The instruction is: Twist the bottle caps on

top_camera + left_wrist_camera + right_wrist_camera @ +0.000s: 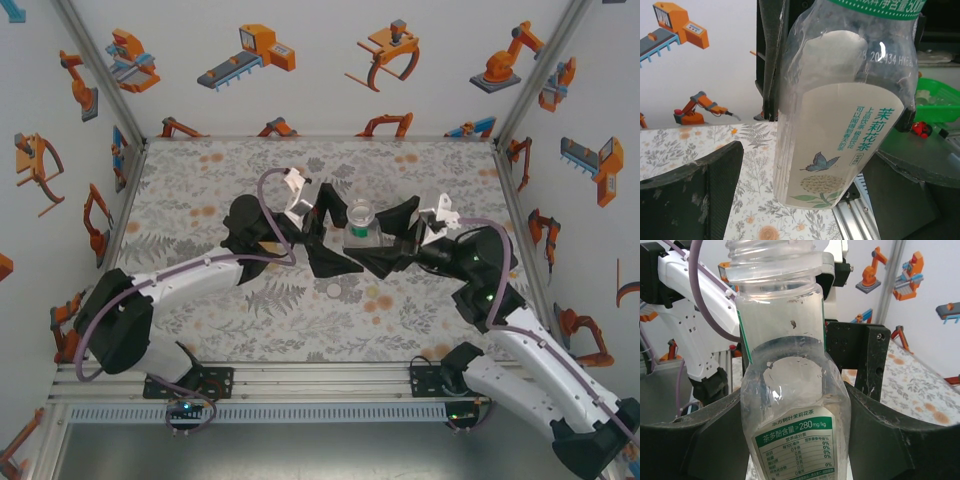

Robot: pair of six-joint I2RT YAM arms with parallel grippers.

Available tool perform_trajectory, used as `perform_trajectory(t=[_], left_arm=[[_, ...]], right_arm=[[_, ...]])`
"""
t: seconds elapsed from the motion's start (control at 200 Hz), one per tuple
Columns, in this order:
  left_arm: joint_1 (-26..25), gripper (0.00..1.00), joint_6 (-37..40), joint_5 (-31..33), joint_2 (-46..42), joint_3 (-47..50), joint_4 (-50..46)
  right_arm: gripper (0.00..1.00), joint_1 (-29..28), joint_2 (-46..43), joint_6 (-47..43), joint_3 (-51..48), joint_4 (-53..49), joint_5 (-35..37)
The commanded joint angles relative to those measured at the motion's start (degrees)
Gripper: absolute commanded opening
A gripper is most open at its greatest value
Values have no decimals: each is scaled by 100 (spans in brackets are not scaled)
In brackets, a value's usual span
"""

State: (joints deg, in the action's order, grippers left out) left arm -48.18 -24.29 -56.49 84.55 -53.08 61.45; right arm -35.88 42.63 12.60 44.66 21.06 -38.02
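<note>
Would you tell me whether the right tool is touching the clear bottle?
Touching. In the right wrist view the right tool clamps the clear bottle, fingers against both sides.

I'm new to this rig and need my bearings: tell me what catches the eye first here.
A clear bottle with a green label is held upright mid-table, its mouth uncapped, clamped in the right gripper. The left gripper stands open right next to it, on the opposite side. A small pale round thing, possibly a cap, lies on the floral tabletop just nearer the arm bases.
</note>
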Motion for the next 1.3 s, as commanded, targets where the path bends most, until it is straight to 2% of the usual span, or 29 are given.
perform_trajectory(t=[0.0,0.235,0.546,0.691,1.011,1.292], left_arm=[[-71,87,-315,-73,91,-272,565],[-235,87,-183,24,223,-400,553],[-361,87,83,537,263,-487,387],[-459,86,293,733,272,-571,175],[-620,83,283,753,433,-730,198],[-658,71,250,753,457,-748,271]], right_arm=[[35,-60,-204,-275,80,69,352],[34,-60,-283,-370,-104,564,947],[32,-60,166,551,-404,2100,968],[32,-86,250,573,-443,2191,995],[31,-112,252,559,-510,2289,1069],[30,-130,202,576,-538,2289,1077]])
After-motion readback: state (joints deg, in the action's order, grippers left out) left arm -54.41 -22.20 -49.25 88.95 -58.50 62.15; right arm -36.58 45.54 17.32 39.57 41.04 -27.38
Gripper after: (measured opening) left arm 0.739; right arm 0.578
